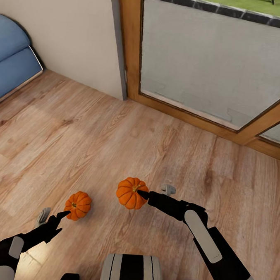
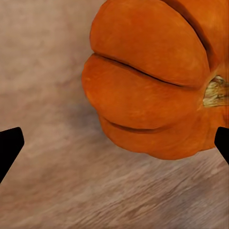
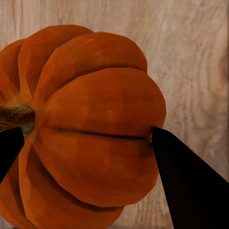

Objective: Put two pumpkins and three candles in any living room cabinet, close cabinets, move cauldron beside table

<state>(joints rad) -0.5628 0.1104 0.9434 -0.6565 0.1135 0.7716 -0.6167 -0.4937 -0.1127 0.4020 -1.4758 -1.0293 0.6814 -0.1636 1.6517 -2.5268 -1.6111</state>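
A wide wooden floor [image 1: 114, 146] fills the room, bordered by a pale wall, a wood-framed glass door [image 1: 211, 61] and the corner of a blue sofa [image 1: 12, 61]. No cabinet, table or cauldron appears here.

Both pumpkins sit low over the boards in front of the robot. The right pumpkin [image 1: 131, 192] is the larger in view; the right gripper [image 3: 90, 143] is clamped on it, one dark finger [image 3: 191, 186] pressed against a rib and the other by the stem. The left pumpkin [image 1: 78, 205] lies just beyond the left gripper [image 2: 114, 148], whose fingers stand apart, one tip touching or nearly touching the rind.

The step in hand looks like securing both pumpkins for carrying. To do it well, I judge the left gripper should advance until the fruit sits centred between the fingers, since it is now offset towards one tip, then close across the ribs rather than over the stem, where a round body could roll out.

The head view gives the room and how the two pumpkins lie apart. The right wrist view alone shows finger contact on the rind; the left wrist view alone reveals the off-centre alignment and the gap still open.
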